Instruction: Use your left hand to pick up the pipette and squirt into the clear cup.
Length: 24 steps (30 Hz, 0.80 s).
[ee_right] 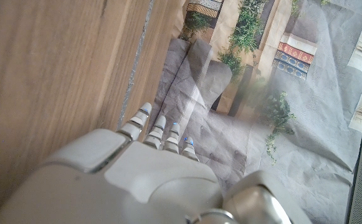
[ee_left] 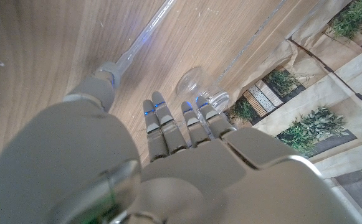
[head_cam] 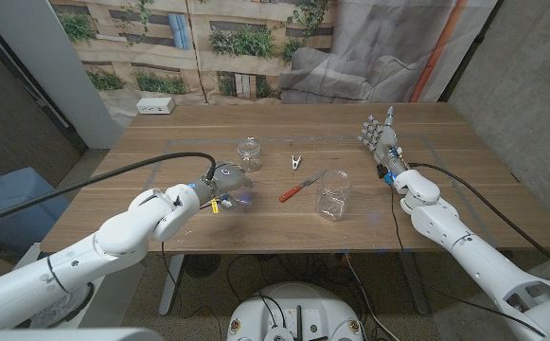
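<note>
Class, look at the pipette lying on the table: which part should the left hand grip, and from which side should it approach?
Grip the pipette probably at its clear bulb end, the wider, squeezable part, which lies nearest the left hand. Come from above on the robot's left, since it lies flat and its clear tip points toward the clear cup.

The pipette is right at the left hand's thumb. The path is flanked by a small glass jar (head_cam: 248,149) behind, a metal clip (head_cam: 296,162), and the clear cup (head_cam: 332,194) well to the right of the pipette.
</note>
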### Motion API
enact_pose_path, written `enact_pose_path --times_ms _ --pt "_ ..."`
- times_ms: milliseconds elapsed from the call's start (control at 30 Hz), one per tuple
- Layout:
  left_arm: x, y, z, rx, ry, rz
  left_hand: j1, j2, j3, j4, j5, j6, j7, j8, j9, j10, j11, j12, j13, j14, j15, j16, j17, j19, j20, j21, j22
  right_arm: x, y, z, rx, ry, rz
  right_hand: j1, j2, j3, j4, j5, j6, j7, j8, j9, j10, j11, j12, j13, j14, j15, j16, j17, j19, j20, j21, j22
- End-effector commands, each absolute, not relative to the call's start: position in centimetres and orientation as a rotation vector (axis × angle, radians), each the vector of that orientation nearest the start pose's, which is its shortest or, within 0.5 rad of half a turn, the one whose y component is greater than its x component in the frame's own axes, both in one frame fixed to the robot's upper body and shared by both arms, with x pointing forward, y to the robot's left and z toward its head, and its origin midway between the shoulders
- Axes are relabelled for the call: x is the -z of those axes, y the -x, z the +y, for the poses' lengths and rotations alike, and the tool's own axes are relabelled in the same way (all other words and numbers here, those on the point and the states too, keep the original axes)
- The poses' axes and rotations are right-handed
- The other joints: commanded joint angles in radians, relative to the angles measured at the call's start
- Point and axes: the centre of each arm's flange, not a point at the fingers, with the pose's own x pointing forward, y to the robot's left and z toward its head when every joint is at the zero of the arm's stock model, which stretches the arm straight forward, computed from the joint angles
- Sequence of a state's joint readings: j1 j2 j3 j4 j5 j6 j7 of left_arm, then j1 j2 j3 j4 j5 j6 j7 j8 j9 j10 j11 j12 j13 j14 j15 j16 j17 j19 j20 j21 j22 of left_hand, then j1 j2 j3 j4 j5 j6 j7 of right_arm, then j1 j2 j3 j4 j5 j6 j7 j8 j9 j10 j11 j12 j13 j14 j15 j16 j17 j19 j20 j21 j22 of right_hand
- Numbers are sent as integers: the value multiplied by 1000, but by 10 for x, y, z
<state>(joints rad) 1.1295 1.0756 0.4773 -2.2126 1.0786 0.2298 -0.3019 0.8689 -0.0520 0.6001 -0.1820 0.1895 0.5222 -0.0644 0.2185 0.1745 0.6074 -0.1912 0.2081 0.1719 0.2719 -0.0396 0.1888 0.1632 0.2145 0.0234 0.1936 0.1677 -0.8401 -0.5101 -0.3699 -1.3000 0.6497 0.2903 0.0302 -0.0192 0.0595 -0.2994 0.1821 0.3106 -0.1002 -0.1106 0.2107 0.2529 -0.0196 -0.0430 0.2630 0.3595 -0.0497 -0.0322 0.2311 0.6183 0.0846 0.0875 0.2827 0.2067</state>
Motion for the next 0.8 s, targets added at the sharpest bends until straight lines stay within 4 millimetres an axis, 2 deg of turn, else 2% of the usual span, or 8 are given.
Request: enact_pose_path --times_ms 33,333,733,800 --pt "57 -500 208 68 -2094 -608 12 2 -5 0 10 14 -5 6 5 11 0 -3 2 9 -81 3 2 11 -1 6 3 27 -653 -290 -206 -41 -594 0 58 -6 0 5 2 -8 6 2 1 -11 3 6 -8 -81 6 5 3 0 6 5" --pt "65 -505 211 74 -2103 -608 24 6 -12 2 9 25 -1 3 6 26 -4 -4 2 19 -81 2 2 29 -9 9 3 27 -653 -290 -206 -41 -594 0 58 -7 0 5 2 -9 7 2 4 -5 4 6 -8 -82 6 5 3 0 6 5" --pt "69 -509 212 61 -2107 -618 43 13 -26 4 7 70 -12 7 6 68 -3 -1 2 51 -95 5 2 55 -18 12 4 27 -653 -291 -206 -41 -594 0 58 -6 1 5 3 -9 7 2 2 -5 4 6 -6 -82 7 5 4 -1 7 5" --pt "69 -510 212 61 -2107 -618 47 15 -31 4 7 81 -20 7 6 84 -4 0 2 58 -97 5 2 63 -20 13 4 27 -653 -291 -206 -41 -594 0 58 -6 1 5 2 -9 7 2 0 -8 3 6 -6 -83 7 5 4 -1 7 5"
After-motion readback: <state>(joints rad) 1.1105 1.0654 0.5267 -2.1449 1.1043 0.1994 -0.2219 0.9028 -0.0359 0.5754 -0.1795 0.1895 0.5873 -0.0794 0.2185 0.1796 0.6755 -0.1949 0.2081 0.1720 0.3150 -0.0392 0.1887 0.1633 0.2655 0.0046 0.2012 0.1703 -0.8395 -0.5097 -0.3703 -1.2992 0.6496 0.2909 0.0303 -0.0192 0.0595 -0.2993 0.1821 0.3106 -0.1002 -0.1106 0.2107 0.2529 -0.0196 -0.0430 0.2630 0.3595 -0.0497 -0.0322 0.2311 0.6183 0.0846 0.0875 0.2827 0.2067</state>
